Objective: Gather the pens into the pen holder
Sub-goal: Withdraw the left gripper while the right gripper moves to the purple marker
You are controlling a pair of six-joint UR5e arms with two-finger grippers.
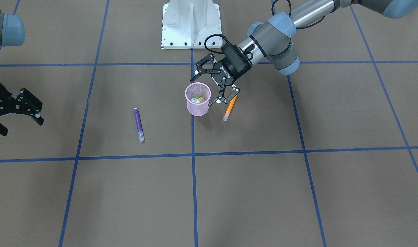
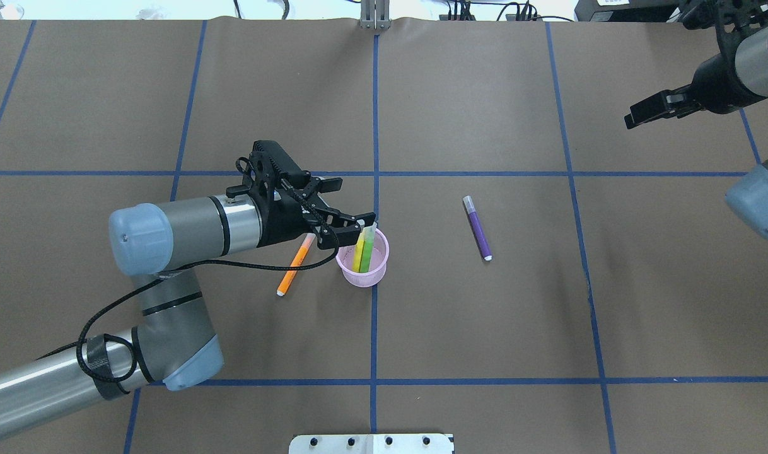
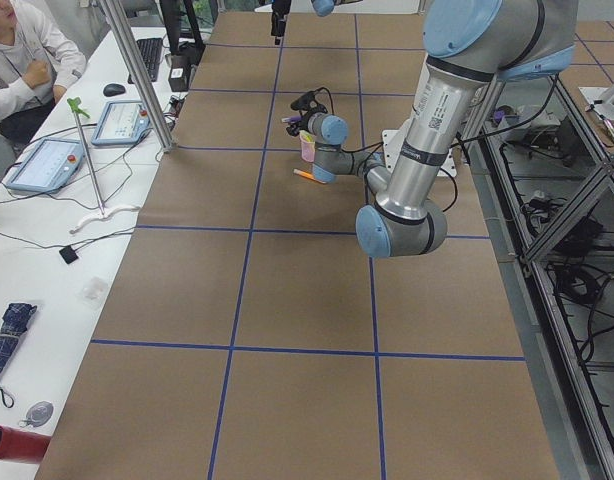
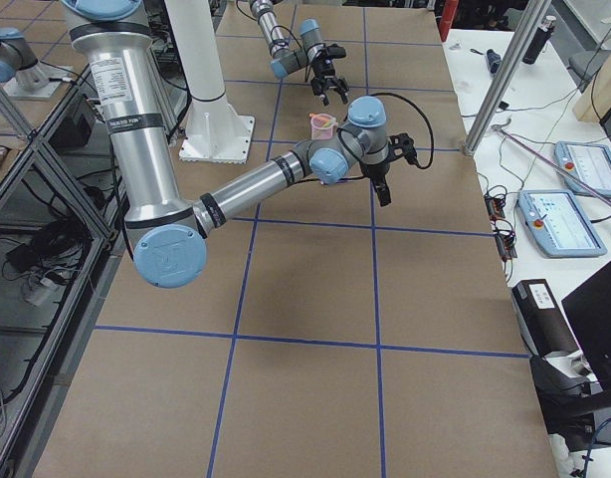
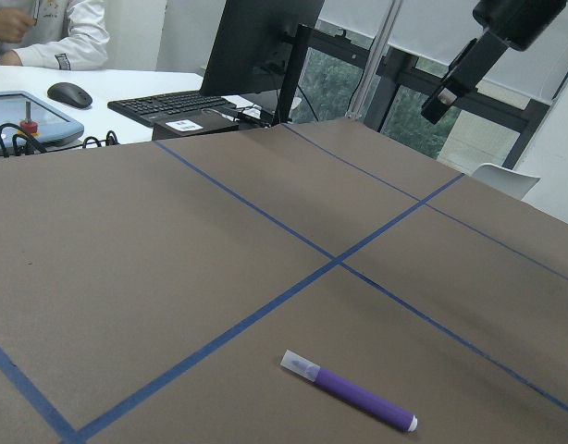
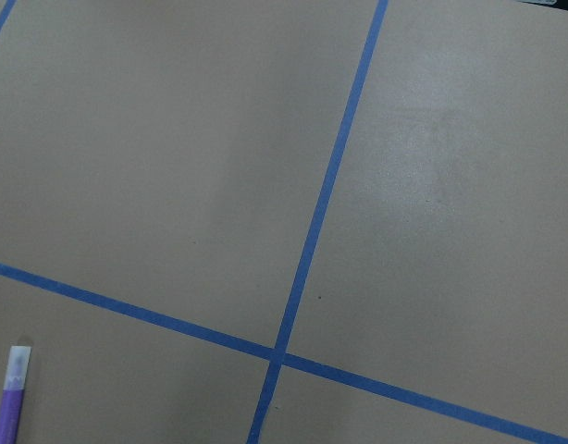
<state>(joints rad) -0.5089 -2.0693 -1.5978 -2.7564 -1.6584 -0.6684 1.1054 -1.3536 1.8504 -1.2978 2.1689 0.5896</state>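
The pale pink mesh pen holder (image 1: 198,104) (image 2: 362,270) stands upright near the table's middle, with the yellow pen (image 2: 357,255) and the green pen (image 2: 366,252) in it. The orange pen (image 1: 230,107) (image 2: 294,265) lies flat just beside it, partly under my left gripper. My left gripper (image 1: 206,86) (image 2: 352,203) is open and empty, hovering at the holder's rim. The purple pen (image 1: 139,124) (image 2: 477,228) (image 5: 353,393) lies alone on the table. My right gripper (image 1: 21,126) (image 2: 649,110) is open and empty, far off at the table's edge.
The white robot base (image 1: 190,24) sits at the table's near edge. Blue tape lines (image 2: 374,315) grid the brown table. A side bench with tablets (image 3: 47,165) and a seated person (image 3: 17,50) lies beyond the far edge.
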